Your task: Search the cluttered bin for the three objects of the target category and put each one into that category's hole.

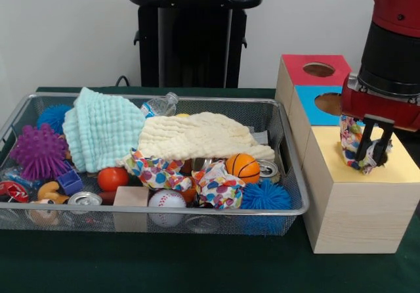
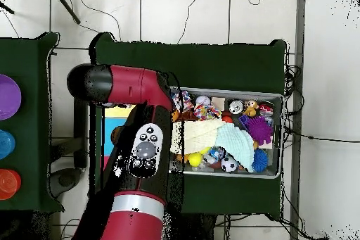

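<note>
We list the wire basket (image 1: 20, 106) as the landmark. Inside it: a mint towel (image 1: 102, 132), a cream towel (image 1: 197, 138), two dotted cloths (image 1: 154, 171) (image 1: 216, 186), a baseball (image 1: 167, 204), an orange ball (image 1: 243, 167), a purple spiky ball (image 1: 38, 152). Right of the basket, we see a yellow-topped box (image 1: 357, 207); over its hole (image 1: 387, 154) the gripper (image 1: 371, 150), fingers closed around a third dotted cloth (image 1: 351, 142), white with bright spots.

The front view is bright and even, with soft light from above. The wall at the top looks plain white, and only faint shadows lie under the wire basket (image 1: 157, 209) at the lower left. The overhead view is darker.
</note>
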### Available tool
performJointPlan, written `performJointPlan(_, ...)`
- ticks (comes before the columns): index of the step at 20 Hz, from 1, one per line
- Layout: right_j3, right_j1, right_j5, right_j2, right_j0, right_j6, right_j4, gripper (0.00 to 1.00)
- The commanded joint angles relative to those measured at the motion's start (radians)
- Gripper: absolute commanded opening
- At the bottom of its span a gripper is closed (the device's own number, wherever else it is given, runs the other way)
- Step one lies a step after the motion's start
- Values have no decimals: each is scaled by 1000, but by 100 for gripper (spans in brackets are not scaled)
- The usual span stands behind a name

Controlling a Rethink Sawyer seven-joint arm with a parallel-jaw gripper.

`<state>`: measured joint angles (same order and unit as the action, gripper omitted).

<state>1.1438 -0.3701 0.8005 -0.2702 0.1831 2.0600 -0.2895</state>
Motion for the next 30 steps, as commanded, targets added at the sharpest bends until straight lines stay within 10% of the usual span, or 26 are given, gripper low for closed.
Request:
performJointPlan(1,99,11,-106,47,-21,218,-18,0)
performJointPlan(30,401,-121,-284,69,27,225,-62,0)
